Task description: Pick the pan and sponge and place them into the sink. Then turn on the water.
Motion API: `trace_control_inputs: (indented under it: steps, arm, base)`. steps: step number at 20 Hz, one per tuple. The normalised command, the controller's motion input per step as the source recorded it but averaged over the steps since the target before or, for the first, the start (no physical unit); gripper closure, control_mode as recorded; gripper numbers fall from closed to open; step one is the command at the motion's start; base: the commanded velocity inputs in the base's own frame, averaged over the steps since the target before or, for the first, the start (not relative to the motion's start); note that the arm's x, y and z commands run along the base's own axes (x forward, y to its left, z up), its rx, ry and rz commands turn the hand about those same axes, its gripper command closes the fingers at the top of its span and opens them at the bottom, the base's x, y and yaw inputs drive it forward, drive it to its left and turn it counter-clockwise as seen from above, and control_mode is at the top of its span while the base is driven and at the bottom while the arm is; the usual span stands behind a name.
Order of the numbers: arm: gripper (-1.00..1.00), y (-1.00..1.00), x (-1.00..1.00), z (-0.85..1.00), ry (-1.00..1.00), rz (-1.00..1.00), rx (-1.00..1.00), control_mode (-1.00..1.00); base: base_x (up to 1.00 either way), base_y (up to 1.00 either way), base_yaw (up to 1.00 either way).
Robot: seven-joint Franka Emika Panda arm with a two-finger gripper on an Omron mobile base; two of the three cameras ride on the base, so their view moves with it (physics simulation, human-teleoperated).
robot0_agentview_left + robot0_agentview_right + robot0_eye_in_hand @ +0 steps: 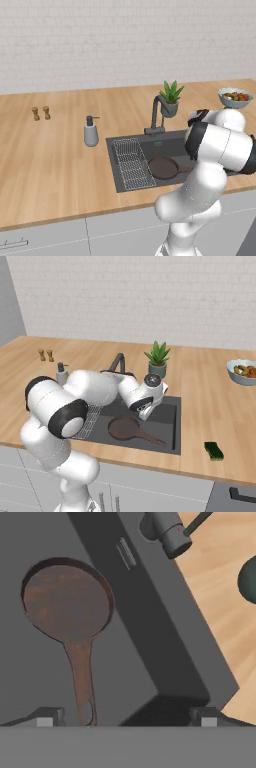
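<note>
The frying pan (125, 428) lies flat on the floor of the dark grey sink (167, 406), its long handle pointing toward the front right corner. The gripper (125, 718) hangs above the handle's looped end with its jaws wide apart, holding nothing. The green sponge (214, 450) sits on the wooden counter (210, 401), right of the basin.

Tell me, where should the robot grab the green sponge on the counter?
Probably from straight above, with the fingers across its two long sides. The sponge lies flat on the counter right of the sink, a small low block with nothing beside it, so its narrow width should fit the open gripper.
</note>
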Motion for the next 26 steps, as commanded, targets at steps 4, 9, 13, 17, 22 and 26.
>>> trace_control_inputs:
  steps: [4,9,13,17,22,26]
  arm:
    - [-1.0,-0.22,-0.16,0.93,-0.09,-0.04,0.0,-1.0]
    - [-1.0,-0.13,-0.38,0.6,-0.11,-0.22,0.0,-1.0]
    - [-1.0,-0.12,-0.48,0.39,-0.1,-0.34,0.01,-1.0]
    - [-1.0,-0.11,-0.51,0.27,-0.07,-0.41,0.04,-1.0]
    - [-1.0,-0.08,-0.59,0.09,-0.05,-0.32,0.12,-1.0]
    - [-1.0,-0.29,-0.9,0.0,-0.17,-0.1,0.22,-1.0]
  base:
    - [0.0,0.0,0.0]
    - [0.0,0.0,0.0]
    - [0.0,0.0,0.0]
    - [0.0,0.0,0.0]
    - [0.0,0.0,0.0]
    - [0.0,0.0,0.0]
